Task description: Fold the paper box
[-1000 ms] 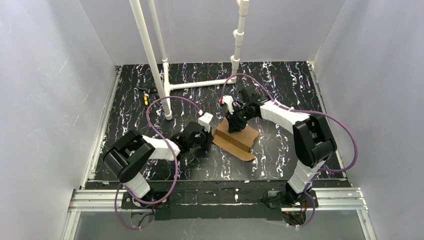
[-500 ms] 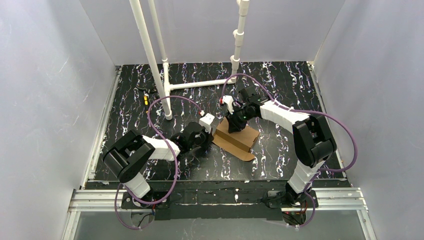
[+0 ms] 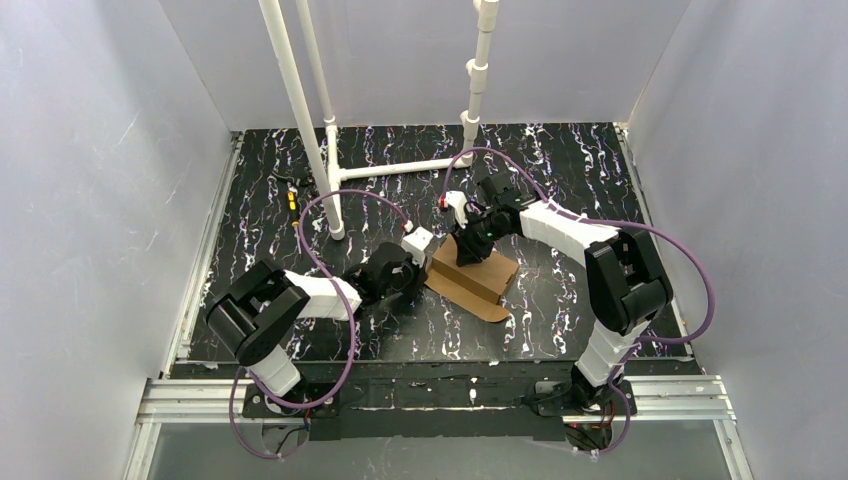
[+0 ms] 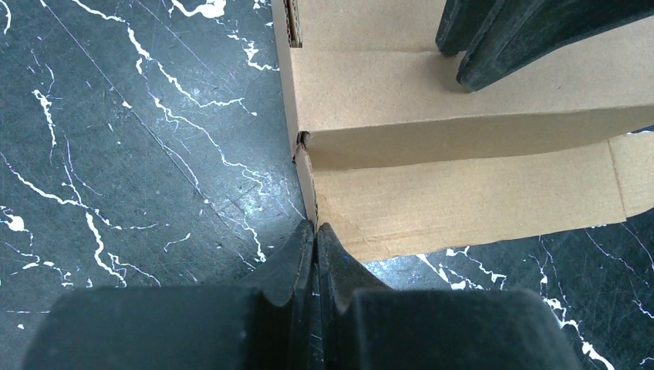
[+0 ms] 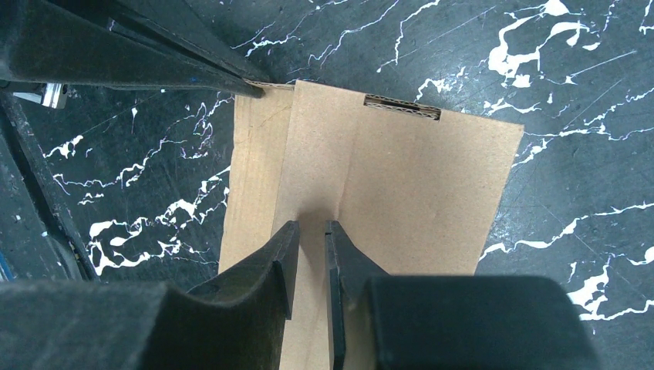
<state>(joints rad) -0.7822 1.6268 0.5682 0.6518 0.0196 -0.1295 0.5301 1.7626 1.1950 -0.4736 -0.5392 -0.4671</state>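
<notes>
- Left pincer (image 3: 421, 260): just left of the frame's centre in the overhead view, low over the black marbled surface (image 3: 560, 180). In the left wrist view its fingers (image 4: 297, 254) are pressed together, with no gap showing. The tips touch the left edge of the paper box (image 3: 480, 280), where a thin side tab meets the lower flap. Whether any cardboard lies between the tips cannot be told.
- Paper box: brown cardboard, partly folded, lying on the surface near the centre of the overhead view, between the two pincers. In the left wrist view it (image 4: 463, 193) fills the upper right, with one long wall raised and a flat flap below it.
- Right pincer (image 3: 468, 256): right of centre, pointing down onto the box's far part. In the right wrist view the fingers (image 5: 281, 247) stand a narrow slit apart, tips on a crease of the box (image 5: 401, 193). Whether they pinch a fold cannot be told.
</notes>
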